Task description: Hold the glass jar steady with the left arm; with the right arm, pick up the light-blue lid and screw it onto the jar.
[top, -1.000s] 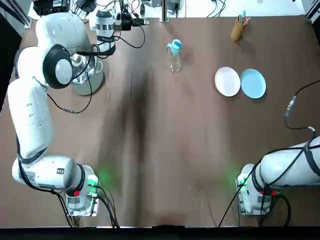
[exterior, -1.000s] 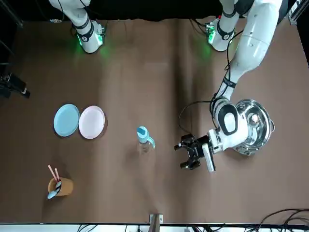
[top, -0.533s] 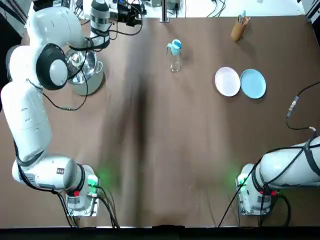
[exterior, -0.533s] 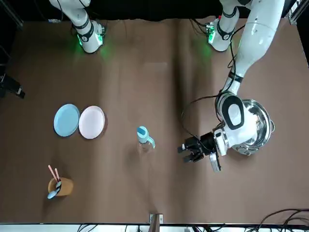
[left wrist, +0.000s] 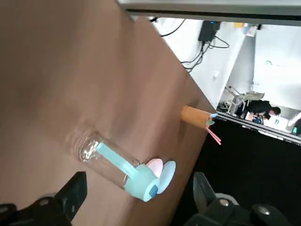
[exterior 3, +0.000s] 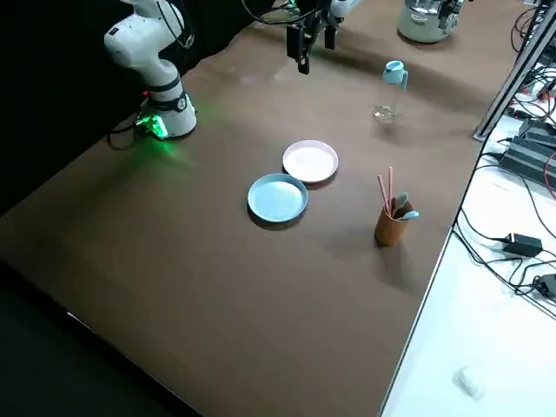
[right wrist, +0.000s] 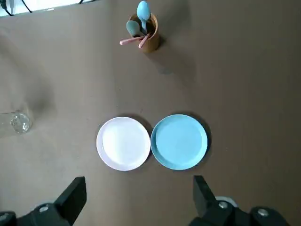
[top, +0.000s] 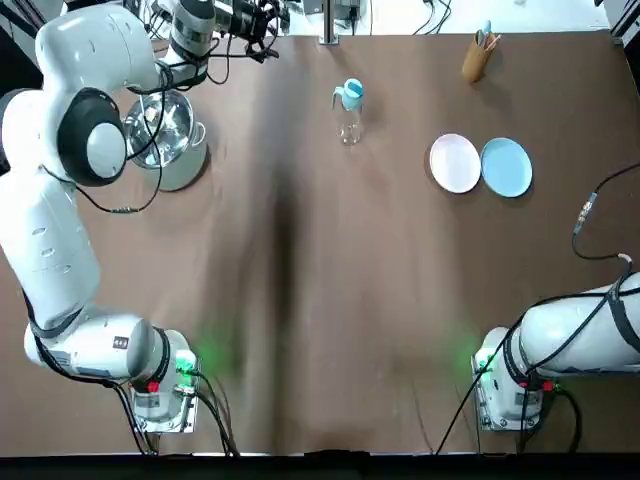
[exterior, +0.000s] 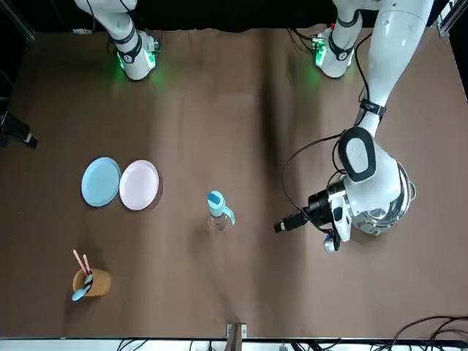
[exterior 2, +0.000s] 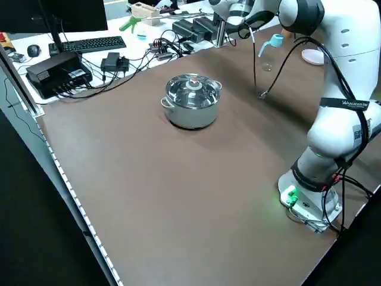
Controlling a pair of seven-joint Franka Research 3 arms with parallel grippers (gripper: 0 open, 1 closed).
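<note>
The clear glass jar (top: 349, 125) stands upright near the table's far edge, with the light-blue lid (top: 350, 92) sitting on its mouth. My left gripper (top: 266, 19) hovers to the jar's left at the far edge, apart from it. In the left wrist view this gripper (left wrist: 139, 177) is open, and the jar (left wrist: 101, 157) and lid (left wrist: 143, 184) lie farther off between its fingers. My right gripper (right wrist: 138, 181) is open and empty, high above the two plates; the jar (right wrist: 18, 122) shows at that picture's edge.
A steel pot (top: 165, 135) with its lid on stands at the far left, under the left arm. A white plate (top: 455, 162) and a blue plate (top: 506, 166) lie side by side at the right. A brown cup (top: 477, 55) holding spoons stands at the far right corner.
My left gripper has stayed about where it was and turned at the wrist. The jar and the right arm have not moved.
</note>
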